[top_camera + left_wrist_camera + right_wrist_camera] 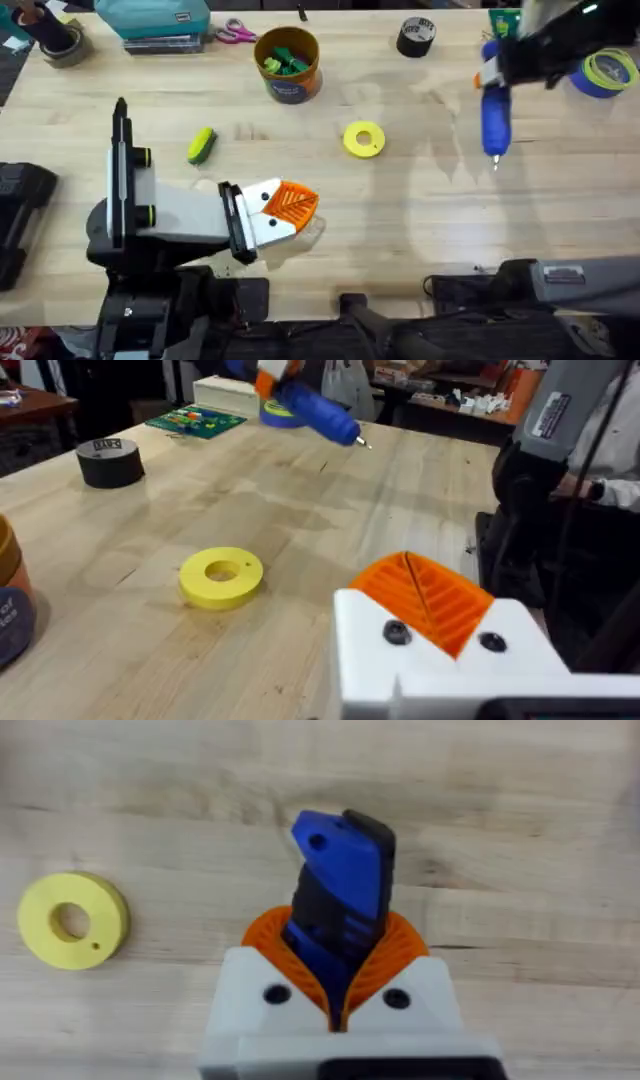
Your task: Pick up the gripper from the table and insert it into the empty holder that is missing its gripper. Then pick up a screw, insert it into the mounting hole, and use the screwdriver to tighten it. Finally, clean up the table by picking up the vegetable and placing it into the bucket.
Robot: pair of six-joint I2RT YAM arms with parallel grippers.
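Overhead, right hand clamps the blue pen-shaped power screwdriver near the counter's far-right edge; left hand, pads together, holds nothing over open wood.

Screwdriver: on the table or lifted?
Lifted. The right gripper is shut on the screwdriver, which hangs over the table with its bit pointing down.

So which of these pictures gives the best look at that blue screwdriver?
The overhead view: the screwdriver shows nearly whole, bit down, held up by the right gripper. The left wrist view shows it small and far off; the right wrist view shows its end between the fingers.
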